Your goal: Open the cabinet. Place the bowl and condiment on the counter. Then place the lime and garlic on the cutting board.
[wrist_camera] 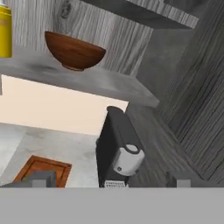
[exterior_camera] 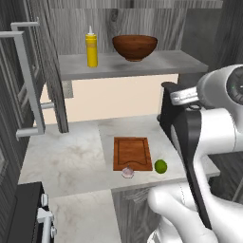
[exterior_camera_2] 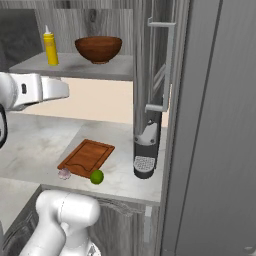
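Cabinet doors open, bowl and condiment on its inner shelf, well apart. Base views show lime and garlic on counter, just off the cutting board's near edge; hand view catches just a board corner, plus bowl above and coffee machine dead ahead. Fingers spread wide, holding nothing, bowl up and left of them, well apart.

Cabinet: doors standing open. Bowl, condiment: sitting shelved, above the fingers. Cutting board: lying beside them; lime, garlic resting off-board.
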